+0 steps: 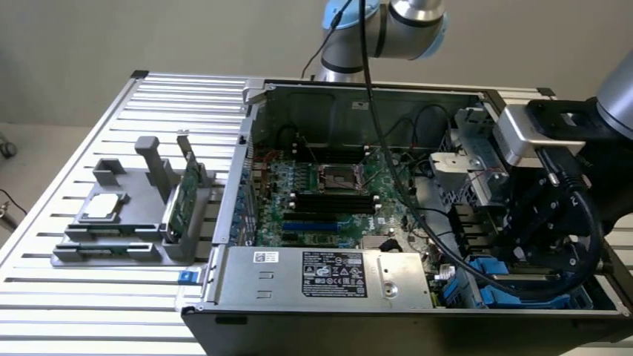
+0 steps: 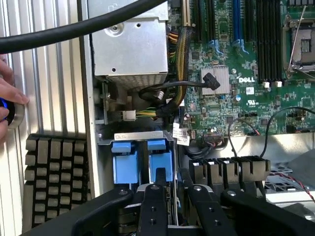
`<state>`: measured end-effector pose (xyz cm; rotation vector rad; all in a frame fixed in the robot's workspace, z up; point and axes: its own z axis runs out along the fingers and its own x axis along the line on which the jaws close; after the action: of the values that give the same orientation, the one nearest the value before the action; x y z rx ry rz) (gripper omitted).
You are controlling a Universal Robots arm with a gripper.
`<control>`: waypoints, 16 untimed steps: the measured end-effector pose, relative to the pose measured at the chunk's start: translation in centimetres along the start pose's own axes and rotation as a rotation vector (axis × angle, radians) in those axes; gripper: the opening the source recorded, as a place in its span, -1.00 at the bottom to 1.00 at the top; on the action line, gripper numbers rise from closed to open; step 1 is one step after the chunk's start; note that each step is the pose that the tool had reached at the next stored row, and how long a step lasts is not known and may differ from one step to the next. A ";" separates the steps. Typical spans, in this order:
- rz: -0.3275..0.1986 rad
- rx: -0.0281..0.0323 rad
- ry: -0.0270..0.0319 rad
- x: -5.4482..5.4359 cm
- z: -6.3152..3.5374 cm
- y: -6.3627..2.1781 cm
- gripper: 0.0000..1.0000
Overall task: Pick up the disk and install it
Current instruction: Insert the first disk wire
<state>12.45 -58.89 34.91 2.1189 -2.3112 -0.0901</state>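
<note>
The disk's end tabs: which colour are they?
The tabs are blue; the wrist view shows them best.

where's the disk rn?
In the drive bay, corner of the case on the exterior view's right: the disk is ahead of the hand, beside a second blue carrier.

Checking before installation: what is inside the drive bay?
Two blue carrier tabs, side by side, show in the drive bay; the gripper covers whatever lies further in.
</note>
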 end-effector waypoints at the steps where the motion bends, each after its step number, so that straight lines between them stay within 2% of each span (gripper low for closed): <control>1: 0.016 0.0005 -0.0006 0.0 0.00 0.00 -0.51; 16: 0.269 0.0095 -0.0126 0.0 0.12 0.00 -0.51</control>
<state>12.44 -58.89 34.79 1.7942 -2.5812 -0.0909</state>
